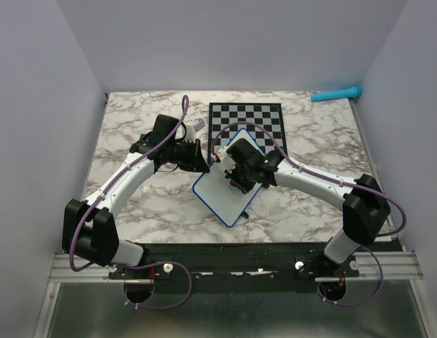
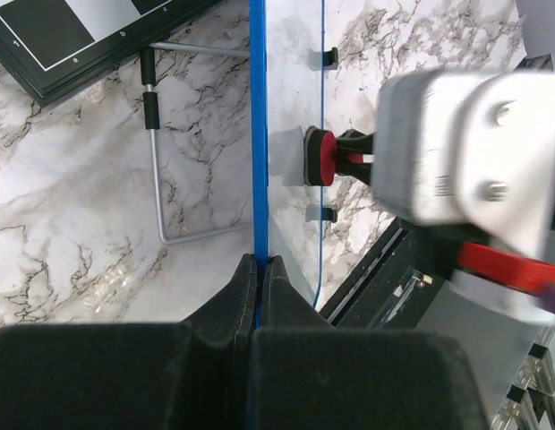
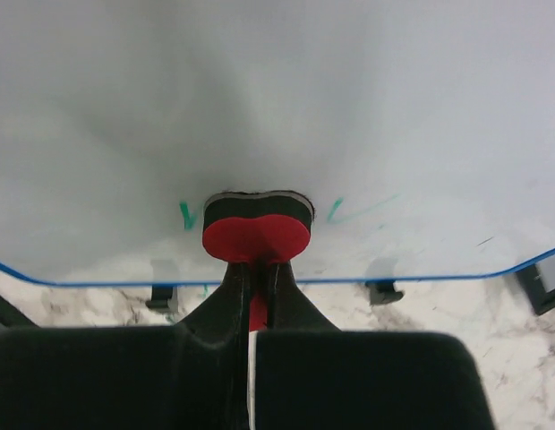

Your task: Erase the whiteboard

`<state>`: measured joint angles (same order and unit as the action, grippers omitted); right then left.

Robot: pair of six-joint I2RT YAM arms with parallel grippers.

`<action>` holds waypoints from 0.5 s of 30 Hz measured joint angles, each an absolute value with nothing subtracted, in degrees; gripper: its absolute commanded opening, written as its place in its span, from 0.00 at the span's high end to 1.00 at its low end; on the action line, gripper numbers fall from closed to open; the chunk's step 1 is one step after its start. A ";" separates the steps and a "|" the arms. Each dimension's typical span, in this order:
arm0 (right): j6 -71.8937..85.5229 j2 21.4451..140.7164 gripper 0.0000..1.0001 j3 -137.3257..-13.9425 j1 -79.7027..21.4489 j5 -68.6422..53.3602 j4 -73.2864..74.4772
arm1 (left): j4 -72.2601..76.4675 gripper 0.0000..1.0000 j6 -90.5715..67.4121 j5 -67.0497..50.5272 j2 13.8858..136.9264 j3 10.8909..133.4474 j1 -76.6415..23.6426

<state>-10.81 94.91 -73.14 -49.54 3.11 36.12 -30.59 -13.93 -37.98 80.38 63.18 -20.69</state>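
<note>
- Your left hand [image 2: 259, 266] is closed tight, its two fingers pinched on the thin blue rim of the whiteboard [image 1: 220, 195] with no gap between them.
- Your right hand [image 3: 258, 267] is also closed, gripping the red handle of an eraser [image 3: 257, 235].
- The eraser's dark felt face is pressed flat against the white writing surface, close to the board's blue edge in the right wrist view.
- Short teal pen marks [image 3: 186, 214] show on the board just to either side of the eraser. The rest of the surface in view looks plain white.
- The whiteboard sits in the middle of the marble tabletop [image 1: 134, 127], turned corner-on like a diamond. Its far corner reaches over the chessboard [image 1: 257, 118].
- From the left wrist you see the board nearly edge-on. You cannot tell from these views whether its underside rests on the tabletop.
- A bent wire frame [image 2: 157, 184] with black sleeves reaches out from behind the board.
- A teal cylinder [image 1: 337, 94] lies at the far right corner of the tabletop, well apart from both hands.
</note>
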 measured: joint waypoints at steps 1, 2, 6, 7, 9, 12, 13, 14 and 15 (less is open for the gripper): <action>-10.83 94.13 0.99 -70.98 -49.54 2.87 36.10 | -30.59 1.00 -13.93 -37.98 80.38 63.18 -20.71; -10.81 93.60 0.99 -69.34 -49.54 2.66 36.18 | -30.57 1.00 -13.93 -38.04 80.38 63.18 -20.71; -11.00 92.77 0.99 -63.61 -49.54 1.52 37.32 | -30.52 1.00 -13.93 -38.17 80.38 63.18 -20.71; -11.05 92.77 0.99 -63.35 -49.54 1.39 37.76 | -30.52 1.00 -13.96 -38.22 80.38 63.18 -20.71; -11.14 92.77 0.99 -63.79 -49.54 1.32 38.57 | -30.50 1.00 -13.98 -38.33 80.38 63.18 -20.71; -11.46 94.26 0.99 -68.47 -49.54 0.89 40.53 | -30.48 1.00 -13.98 -38.39 80.38 63.18 -20.71; -11.53 95.02 0.99 -70.78 -49.54 0.67 40.97 | -30.48 1.00 -13.98 -38.39 80.38 63.18 -20.69; -11.60 95.83 0.99 -73.52 -49.54 0.45 41.65 | -30.50 1.00 -13.96 -38.37 80.38 63.18 -20.69; -11.60 96.62 0.99 -76.16 -49.54 0.25 41.98 | -30.50 1.00 -13.93 -38.37 80.40 63.20 -20.69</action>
<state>-11.60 96.62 -76.16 -49.54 0.25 41.98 -30.50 -13.93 -38.37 80.40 63.20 -20.69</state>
